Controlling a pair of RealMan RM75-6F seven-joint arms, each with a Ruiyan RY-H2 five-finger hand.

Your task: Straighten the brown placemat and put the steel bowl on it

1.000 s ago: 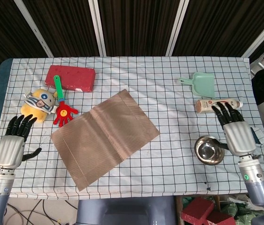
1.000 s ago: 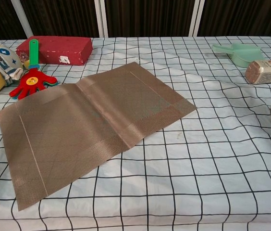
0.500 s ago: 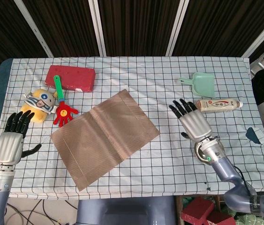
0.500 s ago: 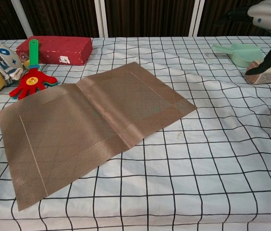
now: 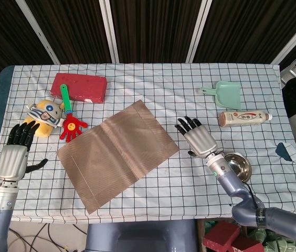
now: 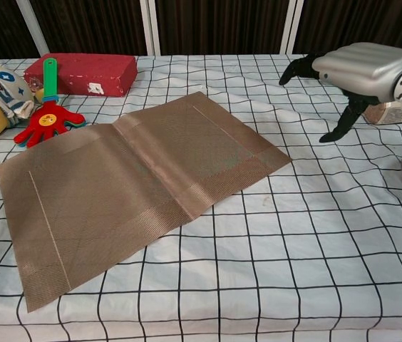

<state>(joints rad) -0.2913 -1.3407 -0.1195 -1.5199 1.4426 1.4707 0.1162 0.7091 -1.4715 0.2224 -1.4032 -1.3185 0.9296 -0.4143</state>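
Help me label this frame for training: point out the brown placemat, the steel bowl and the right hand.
brown placemat [image 5: 117,155], head view, middle of the woven surface.
steel bowl [image 5: 238,166], head view, inner wall right of the wrist.
right hand [image 5: 196,137], head view, back of the hand.

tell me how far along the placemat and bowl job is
Nothing looks done: the brown placemat lies crooked on the checked cloth, and the steel bowl sits off it, near the table's right side. In hand: the right hand, open and empty, is near the mat's right corner. Left: straightening the mat, then placing the bowl.
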